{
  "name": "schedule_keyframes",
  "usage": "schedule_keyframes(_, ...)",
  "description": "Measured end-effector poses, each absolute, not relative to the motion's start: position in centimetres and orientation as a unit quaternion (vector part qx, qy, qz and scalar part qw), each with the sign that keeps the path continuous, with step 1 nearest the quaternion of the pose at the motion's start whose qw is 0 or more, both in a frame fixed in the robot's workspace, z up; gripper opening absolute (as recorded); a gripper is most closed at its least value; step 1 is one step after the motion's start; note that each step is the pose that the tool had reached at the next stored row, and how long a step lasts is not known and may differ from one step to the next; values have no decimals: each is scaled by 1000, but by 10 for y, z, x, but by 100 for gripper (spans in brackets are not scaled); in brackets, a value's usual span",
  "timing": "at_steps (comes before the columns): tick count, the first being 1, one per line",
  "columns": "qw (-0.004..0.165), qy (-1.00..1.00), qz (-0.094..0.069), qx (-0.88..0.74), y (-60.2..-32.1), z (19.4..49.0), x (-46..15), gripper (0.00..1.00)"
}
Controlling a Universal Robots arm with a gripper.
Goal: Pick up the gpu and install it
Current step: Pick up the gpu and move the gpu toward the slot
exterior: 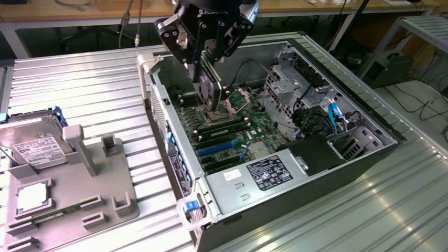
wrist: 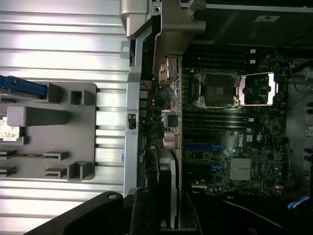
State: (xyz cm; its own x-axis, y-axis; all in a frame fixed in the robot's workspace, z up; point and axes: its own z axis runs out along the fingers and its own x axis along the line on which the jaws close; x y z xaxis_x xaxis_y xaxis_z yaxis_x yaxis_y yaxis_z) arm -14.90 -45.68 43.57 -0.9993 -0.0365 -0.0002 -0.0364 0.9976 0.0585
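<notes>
Ribbed metal tabletop (exterior: 84,79), carrying an open computer case (exterior: 364,123) lying on its side, with a grey holder tray (exterior: 105,202) on the exterior view's left and a hard drive (exterior: 31,144) propped at the tray's far end. Item in hand: the gpu (exterior: 204,90), hanging upright and edge-on inside the case, over the motherboard (exterior: 242,134) and close to the case's rear wall (wrist: 132,122). I read the gripper (exterior: 203,65) as narrowed and clamped on the card's upper edge. The card sits near the open processor socket (wrist: 217,90). The blue slots (exterior: 215,149) lie further along the board, and I cannot tell whether the card's lower edge touches anything. Hazards, as I judge them: the metal bracket catching on the rear wall; the lower edge coming down on the socket or memory slots; the card tilting in so narrow a hold, so that its connector meets a slot askew and jams or flexes the board.
</notes>
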Motion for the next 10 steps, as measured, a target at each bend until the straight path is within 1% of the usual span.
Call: schedule_keyframes(10,0,-999,-29,18,-457,435,-136,28)
